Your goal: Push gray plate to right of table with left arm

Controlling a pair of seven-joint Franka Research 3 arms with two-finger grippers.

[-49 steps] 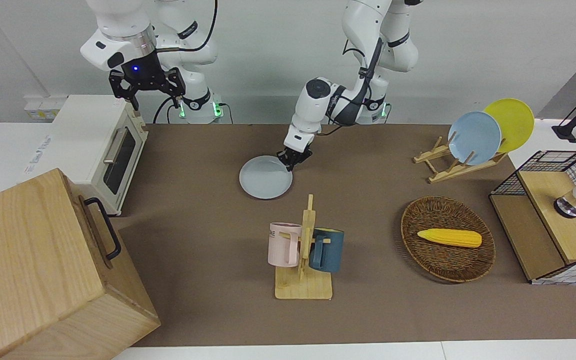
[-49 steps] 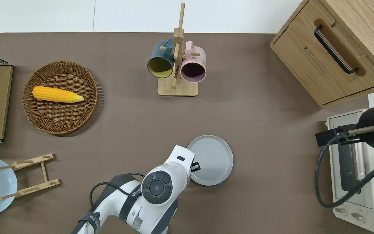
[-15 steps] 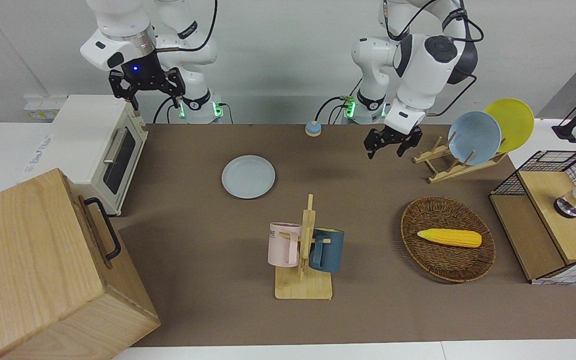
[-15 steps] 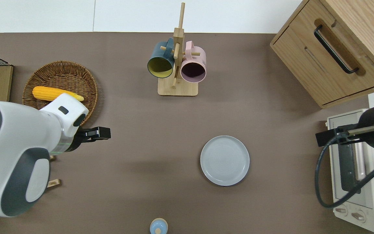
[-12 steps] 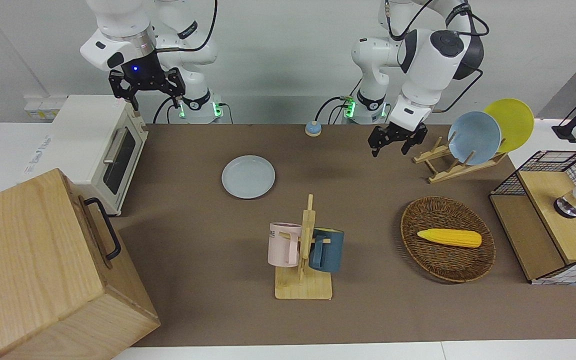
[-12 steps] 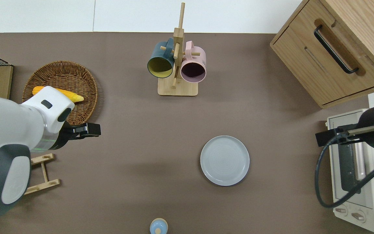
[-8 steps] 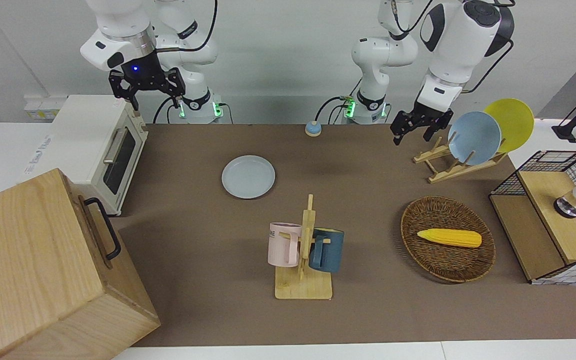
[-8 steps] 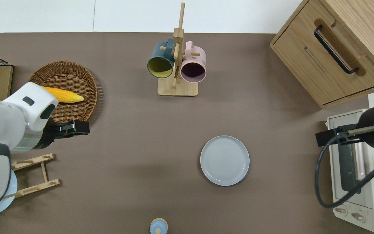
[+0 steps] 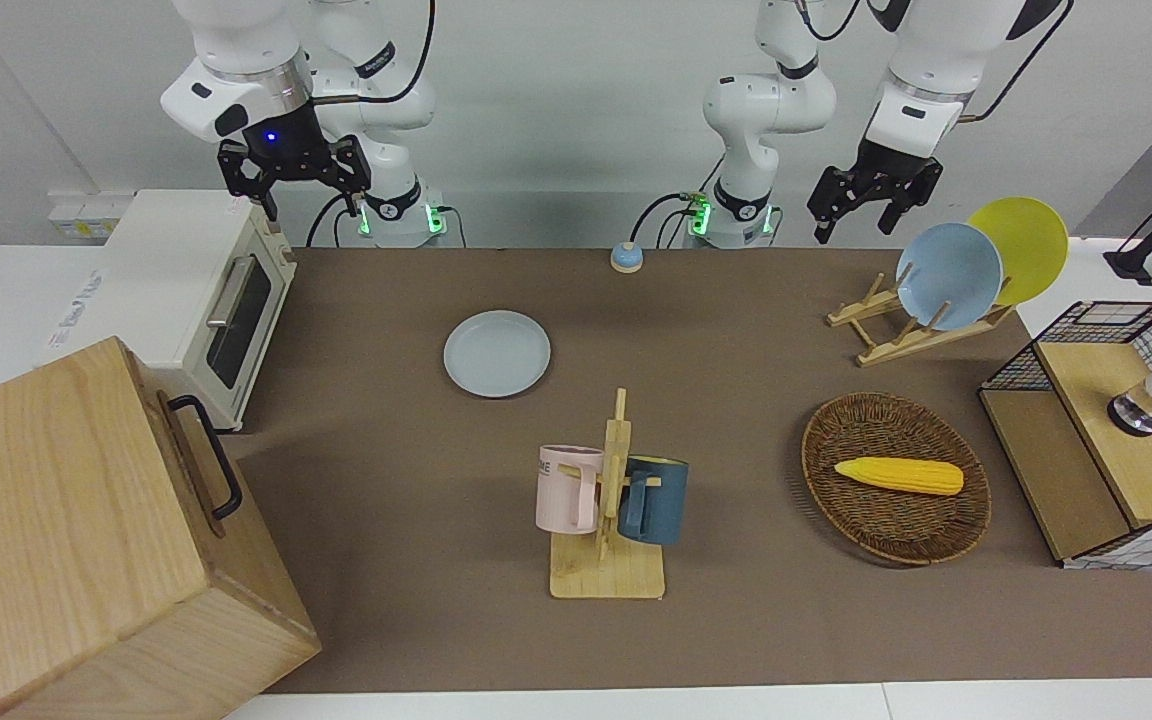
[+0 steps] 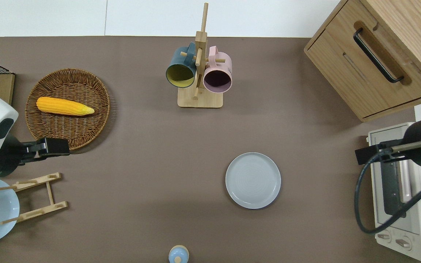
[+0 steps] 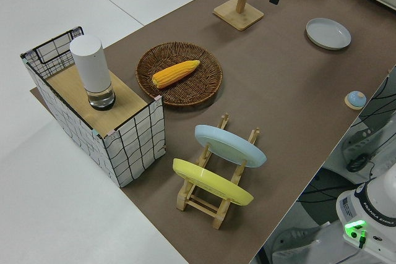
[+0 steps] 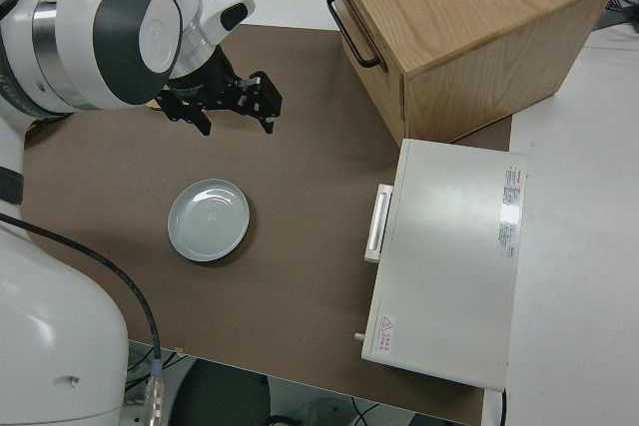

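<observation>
1. Front view: the gray plate (image 9: 497, 353), round, shallow and smooth with a low rim, lies flat on the table (image 9: 736, 620), whose cover is matte brown. It sits toward the right arm's end, nearer the robots than the mug rack (image 9: 608, 520). The left gripper (image 9: 874, 203) is up in the air with fingers spread and nothing between them, well apart from the plate. The right arm is parked, its gripper (image 9: 293, 182) open too. A pale wall stands at the robots' backs.

2. Front view again, the containers: a woven wicker basket (image 9: 896, 520) holds a yellow corn cob (image 9: 899, 475). A slatted wooden stand (image 9: 896, 325) carries a sky-blue plate (image 9: 949, 275) and a yellow plate (image 9: 1021, 248), both tilted.

3. Overhead view: the left gripper (image 10: 49, 147) shows over the basket (image 10: 97, 120) rim, on the side nearer the robots. The plate (image 10: 253, 180) has bare brown table (image 10: 159, 153) all round it. On the rack (image 10: 199, 73) hang a dark blue mug (image 10: 178, 71) and a pink mug (image 10: 217, 75), mouths facing the robots. A small blue knob (image 10: 178, 254) sits at the robots' edge.

4. Left side view: a wire-grid crate (image 11: 133, 146) with a wooden floor holds a white cylinder (image 11: 93, 72).

5. Right side view: a white toaster oven (image 12: 449, 256) and a grained wooden cabinet (image 12: 469, 17) with a black handle stand at the right arm's end; the plate (image 12: 208, 219) lies near the oven's front.
</observation>
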